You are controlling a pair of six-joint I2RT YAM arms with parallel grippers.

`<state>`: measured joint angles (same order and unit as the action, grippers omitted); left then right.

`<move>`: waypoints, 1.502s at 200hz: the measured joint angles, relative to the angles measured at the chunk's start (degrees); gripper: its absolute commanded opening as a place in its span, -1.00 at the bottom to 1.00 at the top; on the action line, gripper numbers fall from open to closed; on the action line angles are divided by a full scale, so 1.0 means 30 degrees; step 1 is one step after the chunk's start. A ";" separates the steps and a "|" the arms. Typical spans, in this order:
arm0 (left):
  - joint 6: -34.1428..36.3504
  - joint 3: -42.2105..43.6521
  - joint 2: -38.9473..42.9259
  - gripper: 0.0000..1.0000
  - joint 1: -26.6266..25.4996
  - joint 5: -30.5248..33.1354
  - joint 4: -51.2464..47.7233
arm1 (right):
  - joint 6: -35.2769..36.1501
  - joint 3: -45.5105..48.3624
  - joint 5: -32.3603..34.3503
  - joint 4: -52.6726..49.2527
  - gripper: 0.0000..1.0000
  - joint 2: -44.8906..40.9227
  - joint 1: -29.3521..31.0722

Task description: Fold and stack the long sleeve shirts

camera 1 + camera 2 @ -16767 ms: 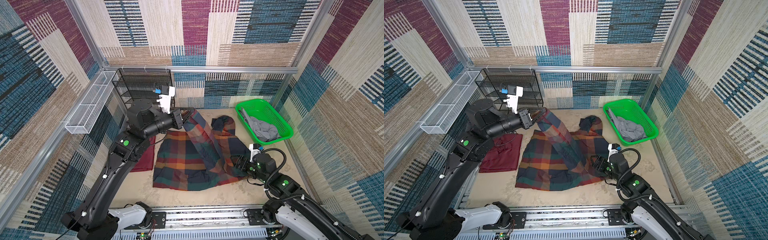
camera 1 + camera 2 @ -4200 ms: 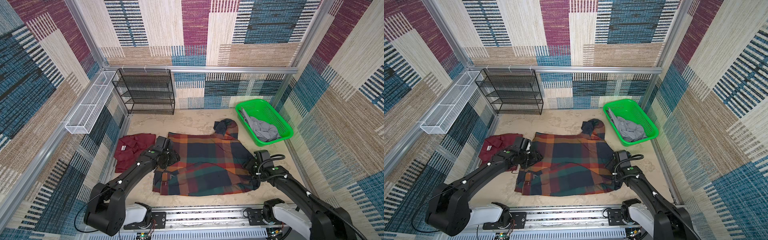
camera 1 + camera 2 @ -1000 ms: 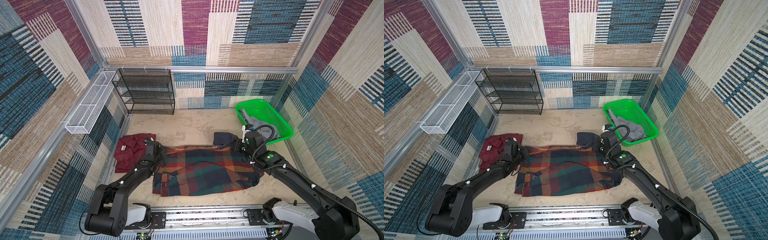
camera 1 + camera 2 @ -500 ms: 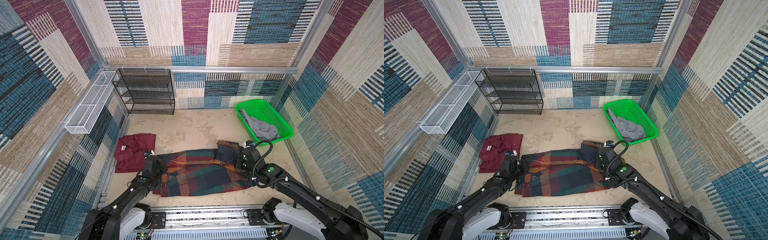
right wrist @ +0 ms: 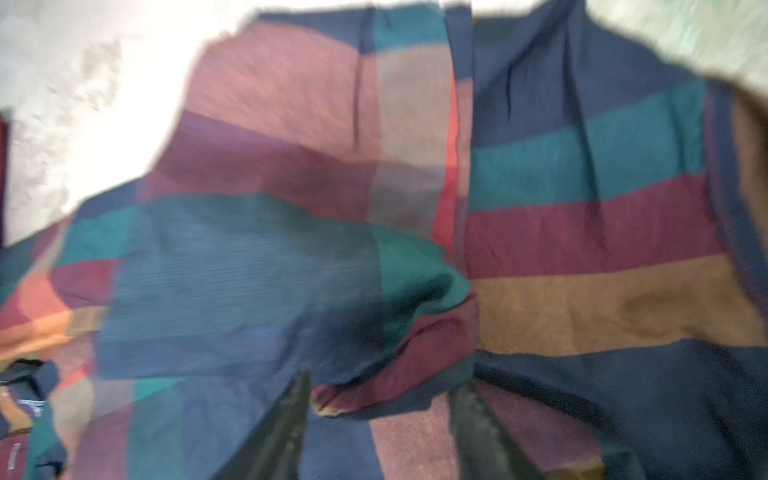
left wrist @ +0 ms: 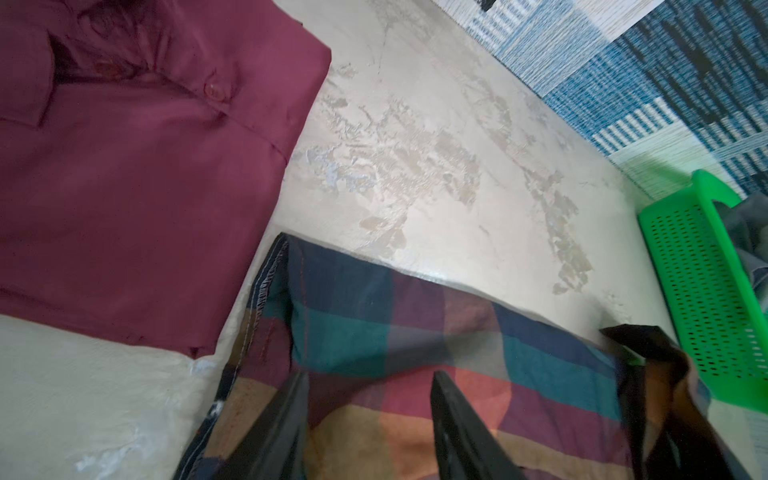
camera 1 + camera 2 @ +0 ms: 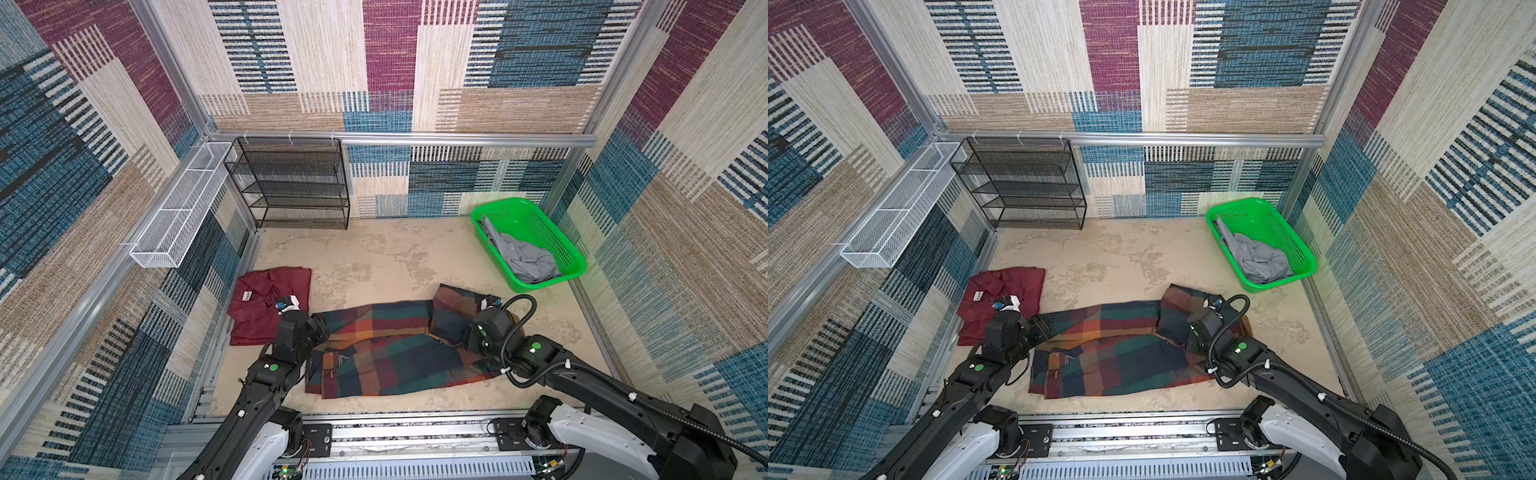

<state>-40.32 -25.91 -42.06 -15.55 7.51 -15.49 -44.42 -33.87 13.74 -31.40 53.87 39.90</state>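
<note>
Taking the tabletop as a clock face with 12 at the back wall, the large plaid collared shirt in navy, teal, orange and red point(image 7: 386, 353) lies near the 6 o'clock edge. It is folded into a long band running from 9 towards 3, with a bunched flap of cloth at its 3 o'clock end.

The left gripper point(image 6: 370, 376) sits low over the band's 9 o'clock end. Its black fingers point(image 6: 286, 419) are spread, with flat plaid cloth showing in the gap and nothing pinched.

The right gripper point(image 5: 382, 380) is at the 3 o'clock end. Its fingers are also apart and a loose fold lies just ahead of them, though that wrist view is blurred.

The plain maroon collared shirt with a small white label point(image 7: 257, 307) lies folded at 9 o'clock, just beside the plaid corner, with a thin strip of beige table point(image 7: 374, 257) between them.

The plain grey shirt point(image 7: 523, 259) is crumpled inside the green perforated plastic basket point(image 7: 511, 203) at 2 o'clock. A black mesh shelf rack point(image 7: 291, 183) stands at 11 o'clock.
</note>
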 measured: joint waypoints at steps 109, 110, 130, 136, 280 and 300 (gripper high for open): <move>0.3453 -0.9216 -0.4415 0.76 0.0044 -0.0911 -0.6652 | 0.5493 -0.6615 -0.1778 0.2761 0.45 0.9515 -0.5880; 0.3512 -0.9238 -0.4437 0.76 0.0044 -0.0940 -0.6666 | 0.5501 -0.6652 -0.1807 0.2805 0.44 0.9595 -0.5880; 0.5115 -0.9755 -0.4940 0.75 0.0109 -0.1071 -0.7220 | 0.5756 -0.7184 -0.2681 0.3716 0.22 1.1460 -0.5916; 0.5595 -0.9850 -0.5027 0.75 0.0109 -0.1056 -0.7329 | 0.5748 -0.7293 -0.2798 0.3789 0.20 1.1941 -0.5931; 0.7847 -0.7191 -0.3075 0.73 0.0175 0.0874 -0.6113 | 0.5960 -0.7140 -0.4925 0.4626 0.49 1.0768 -0.5595; 0.7847 -0.7286 -0.3045 0.74 0.0226 0.0867 -0.6105 | 0.5967 -0.7810 -0.4991 0.4656 0.63 1.1067 -0.5136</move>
<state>-16.78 -47.77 -51.20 -14.87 10.11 -33.80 -26.52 -57.30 -1.23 -17.43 87.07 24.49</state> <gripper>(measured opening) 0.869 0.807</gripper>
